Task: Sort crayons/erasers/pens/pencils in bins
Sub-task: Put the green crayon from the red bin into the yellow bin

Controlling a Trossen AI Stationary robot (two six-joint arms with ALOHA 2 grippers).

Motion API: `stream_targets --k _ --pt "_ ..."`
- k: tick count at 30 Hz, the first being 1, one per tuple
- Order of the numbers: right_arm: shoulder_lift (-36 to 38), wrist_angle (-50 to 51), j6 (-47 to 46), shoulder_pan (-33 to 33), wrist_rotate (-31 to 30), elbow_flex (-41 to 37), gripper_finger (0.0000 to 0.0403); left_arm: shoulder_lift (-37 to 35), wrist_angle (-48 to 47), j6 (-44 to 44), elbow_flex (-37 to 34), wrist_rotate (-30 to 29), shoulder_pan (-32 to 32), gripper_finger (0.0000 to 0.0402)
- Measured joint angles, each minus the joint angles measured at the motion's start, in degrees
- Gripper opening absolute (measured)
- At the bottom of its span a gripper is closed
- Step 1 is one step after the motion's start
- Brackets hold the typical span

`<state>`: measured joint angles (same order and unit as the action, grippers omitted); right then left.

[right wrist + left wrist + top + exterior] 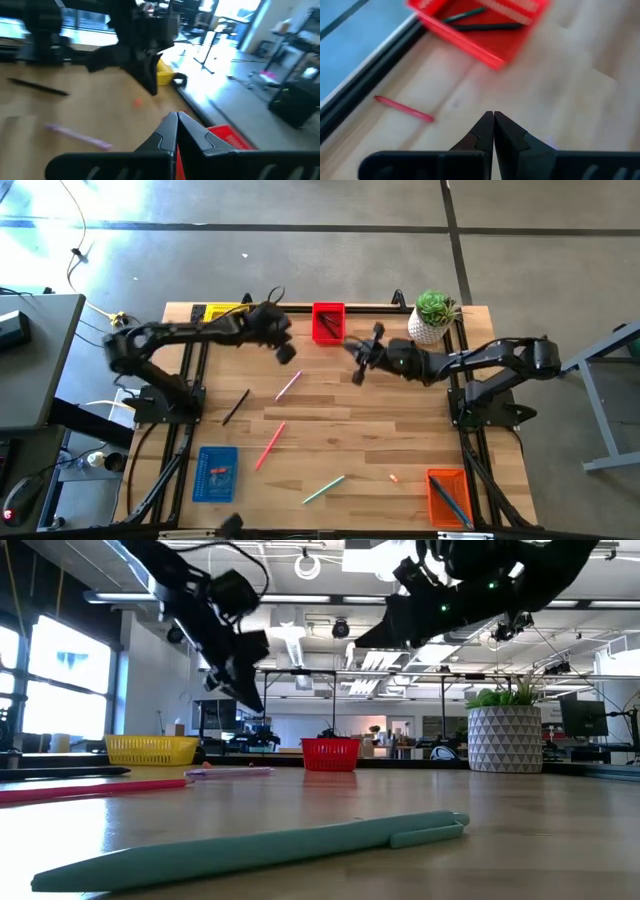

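Note:
Four bins stand on the wooden table: yellow and red at the far edge, blue near left, orange near right. The red bin holds a green and a black pen. Loose on the table lie a black pen, a pink pen, a pink-red pencil, a green pen and a small orange piece. My left gripper hangs shut and empty above the table, left of the red bin. My right gripper hangs shut and empty just right of that bin.
A white plant pot stands at the far right corner. A thin red stick lies by the table's far rail near the red bin. The two grippers hang close together over the far middle of the table; the left arm shows in the upper left of the right wrist view.

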<state>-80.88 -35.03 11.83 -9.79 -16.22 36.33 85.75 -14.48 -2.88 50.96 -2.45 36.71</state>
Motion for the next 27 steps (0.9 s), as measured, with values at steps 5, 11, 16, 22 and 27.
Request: stream_targets --k 5,11,16,22,27 --pt "0.0 0.1 2.6 -5.7 4.2 0.5 0.0 8.1 -1.7 -2.9 6.6 -1.0 3.5 0.0019" --pt "0.0 -1.2 3.7 -11.9 11.3 0.5 0.0 12.4 -2.4 -6.9 11.8 -1.2 5.7 0.0067" --pt "0.0 0.5 2.1 -16.3 17.0 -0.2 0.0 13.9 -2.5 -10.2 12.7 -2.6 6.9 0.0105" --pt "0.0 0.3 2.0 -19.2 18.2 -2.1 0.0 14.0 -4.5 -12.5 12.8 -3.1 7.9 0.0126" --pt "0.0 0.5 1.5 -19.9 18.2 -2.4 0.0 14.0 -4.2 -11.3 12.8 -3.2 8.3 0.0126"
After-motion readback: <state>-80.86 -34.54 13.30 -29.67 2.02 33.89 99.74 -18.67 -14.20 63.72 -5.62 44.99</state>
